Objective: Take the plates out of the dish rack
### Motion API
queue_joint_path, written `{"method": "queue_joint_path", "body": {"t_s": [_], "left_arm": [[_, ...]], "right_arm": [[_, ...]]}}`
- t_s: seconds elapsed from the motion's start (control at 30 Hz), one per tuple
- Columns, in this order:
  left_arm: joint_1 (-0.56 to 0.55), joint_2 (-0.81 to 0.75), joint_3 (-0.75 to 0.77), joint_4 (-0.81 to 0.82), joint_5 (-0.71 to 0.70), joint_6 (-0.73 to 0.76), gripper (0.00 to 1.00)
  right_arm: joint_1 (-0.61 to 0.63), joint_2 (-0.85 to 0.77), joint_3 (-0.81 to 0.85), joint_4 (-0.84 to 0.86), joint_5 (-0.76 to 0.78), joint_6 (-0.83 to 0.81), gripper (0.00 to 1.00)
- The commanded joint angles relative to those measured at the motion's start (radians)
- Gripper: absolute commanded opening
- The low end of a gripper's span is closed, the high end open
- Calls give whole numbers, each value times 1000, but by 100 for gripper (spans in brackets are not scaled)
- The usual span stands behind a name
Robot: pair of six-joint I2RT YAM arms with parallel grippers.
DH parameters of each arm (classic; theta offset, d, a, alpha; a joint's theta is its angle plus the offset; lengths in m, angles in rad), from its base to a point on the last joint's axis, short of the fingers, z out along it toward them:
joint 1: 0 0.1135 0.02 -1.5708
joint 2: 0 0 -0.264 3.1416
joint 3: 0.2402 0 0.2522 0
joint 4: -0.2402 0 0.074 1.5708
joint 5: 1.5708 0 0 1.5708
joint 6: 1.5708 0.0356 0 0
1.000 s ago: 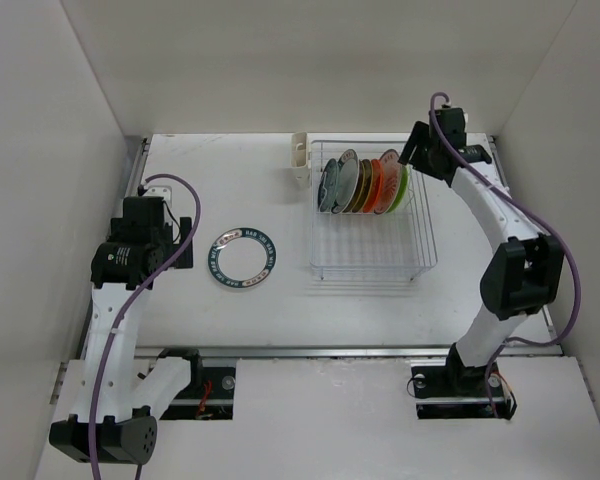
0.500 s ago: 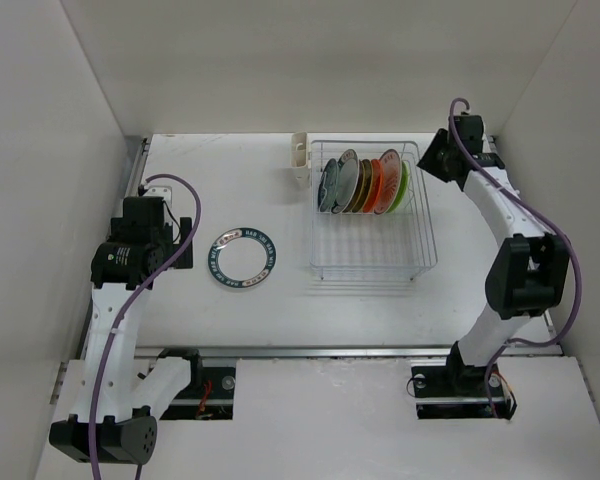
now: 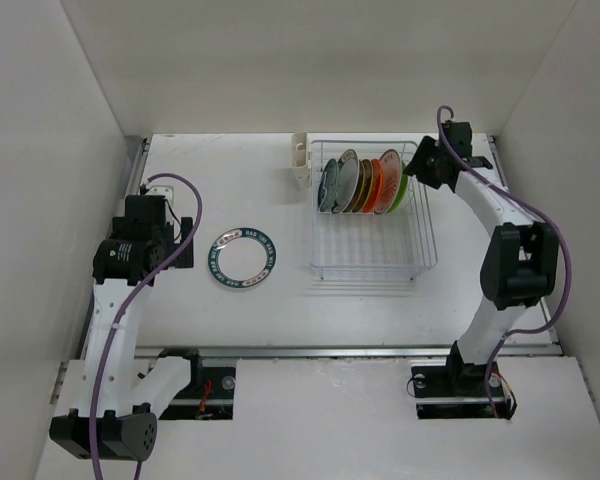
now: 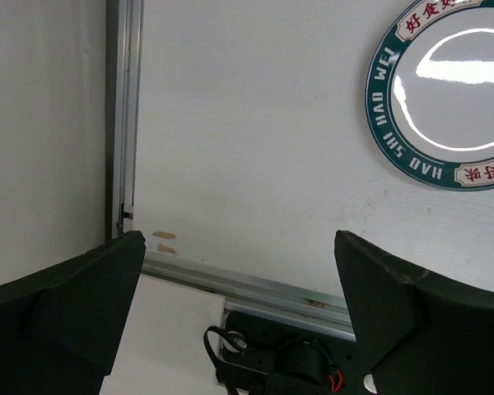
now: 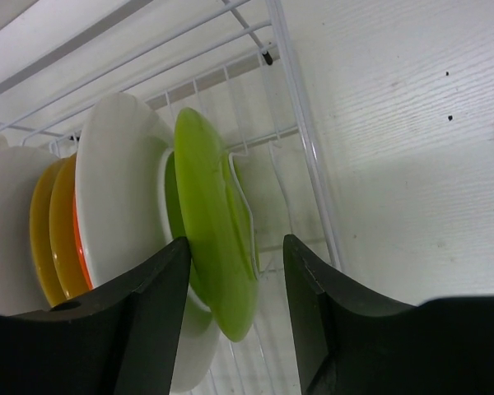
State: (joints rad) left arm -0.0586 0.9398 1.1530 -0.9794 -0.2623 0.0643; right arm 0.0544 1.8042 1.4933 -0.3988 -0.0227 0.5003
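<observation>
the right pincer (image 5: 235,247) is released, its fingers spread to either side of the rim of the lime green plate (image 5: 210,214), and whether either finger touches that rim cannot be determined. this plate is the endmost of the plates (image 3: 363,183) standing on edge in a row at the far end of the dish rack (image 3: 372,250), just beside a white plate (image 5: 119,189). the left pincer (image 4: 239,247) is released and grasps nothing, positioned above the tabletop (image 3: 240,180) near the teal-rimmed plate (image 4: 453,99), which lies flat, well apart from the rack.
</observation>
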Motion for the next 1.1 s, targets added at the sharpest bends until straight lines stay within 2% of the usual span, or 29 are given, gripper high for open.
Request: {"method": "queue_joint_path", "body": {"t_s": [0.0,0.13,0.23,0.37,0.4,0.5,0.63,0.73,0.77,0.9,0.97,1.07], "left_arm": [[3,8,-3,-8,-9,9,100],[3,8,-3,1,-9,9,100],[3,8,-3,1,-9,9,100],[3,8,-3,1,-18,9,100],[3,8,-3,1,-18,9,100],[3,8,-3,1,-18,9,100],[3,8,-3,1,-18,9,100],[3,8,7,1,-9,9,100],[3,8,7,1,-9,18,100],[3,8,33,1,55,52,100],[3,8,59,10,119,67,100],[3,56,99,10,219,92,100]], "right_arm": [[21,53,33,-1,4,-51,54],[47,86,73,-40,53,-72,53],[47,95,82,-49,76,-72,46],[56,84,71,-49,102,-72,23],[56,70,71,-49,119,-84,12],[79,24,85,-86,206,-106,0],[123,-49,136,-156,377,-117,0],[134,-109,188,-228,547,-117,0],[134,-123,205,-248,646,-117,0],[134,-192,269,-324,828,-117,0],[157,-235,280,-334,805,-127,0],[205,-304,256,-272,625,-192,0]]}}
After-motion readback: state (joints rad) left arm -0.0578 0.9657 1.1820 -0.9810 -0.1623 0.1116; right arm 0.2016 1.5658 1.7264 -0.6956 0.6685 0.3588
